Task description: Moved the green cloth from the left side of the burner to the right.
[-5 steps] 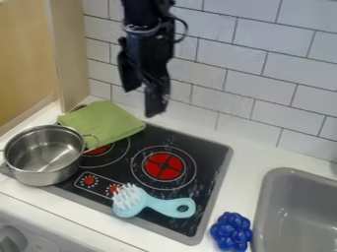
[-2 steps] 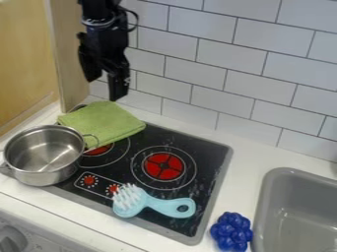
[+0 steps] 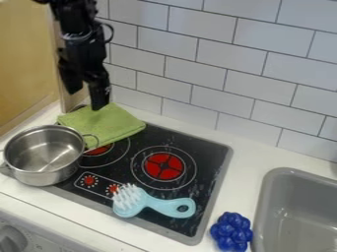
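Observation:
My black gripper (image 3: 85,100) hangs at the upper left, its fingers spread apart with nothing between them. One fingertip overlaps the back part of the green cloth (image 3: 109,126) in the view; whether it touches the cloth I cannot tell. The cloth lies folded flat over the back left corner of the black stove top (image 3: 209,170), partly covering the left red burner (image 3: 99,150). To the right, the other red burner (image 3: 163,166) is uncovered.
A steel pot (image 3: 44,155) stands on the left, close in front of the cloth. On the stove's front lies a light blue brush (image 3: 153,202). Blue toy grapes (image 3: 231,231) sit beside the grey sink (image 3: 295,216), and a tiled wall (image 3: 227,59) rises behind.
The gripper has travelled left from above the stove's back edge to the cloth, and in the last moment came down somewhat. Cloth, pot, brush and grapes have stayed put.

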Robot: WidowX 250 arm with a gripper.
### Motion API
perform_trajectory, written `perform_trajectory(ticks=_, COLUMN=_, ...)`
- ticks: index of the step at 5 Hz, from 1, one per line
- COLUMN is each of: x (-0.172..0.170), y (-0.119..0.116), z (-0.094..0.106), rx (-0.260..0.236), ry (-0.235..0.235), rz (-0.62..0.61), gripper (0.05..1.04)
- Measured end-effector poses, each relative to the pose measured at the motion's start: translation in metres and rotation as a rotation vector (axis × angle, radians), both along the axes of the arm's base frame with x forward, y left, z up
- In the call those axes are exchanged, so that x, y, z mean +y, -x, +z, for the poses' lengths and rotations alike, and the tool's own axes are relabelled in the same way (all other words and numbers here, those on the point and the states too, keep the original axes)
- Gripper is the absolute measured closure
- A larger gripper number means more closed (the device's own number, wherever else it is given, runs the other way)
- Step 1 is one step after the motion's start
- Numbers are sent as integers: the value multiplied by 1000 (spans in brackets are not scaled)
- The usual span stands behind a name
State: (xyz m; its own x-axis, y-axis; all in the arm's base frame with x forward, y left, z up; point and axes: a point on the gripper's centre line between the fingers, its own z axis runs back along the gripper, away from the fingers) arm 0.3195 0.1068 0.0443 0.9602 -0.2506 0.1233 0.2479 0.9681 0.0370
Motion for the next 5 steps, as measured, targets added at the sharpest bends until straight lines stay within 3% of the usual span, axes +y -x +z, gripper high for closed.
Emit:
perform_trajectory(ticks=1, x=1, y=3, z=-13, rx=38, ry=8, rz=0, gripper=85)
perform_trajectory(ticks=3, x=5, y=-8, z=-34, rx=54, ry=40, rz=27, gripper=85)
perform_trajectory(ticks=5, x=1, y=-13, z=-40, rx=45, ry=36, rz=68, gripper=85)
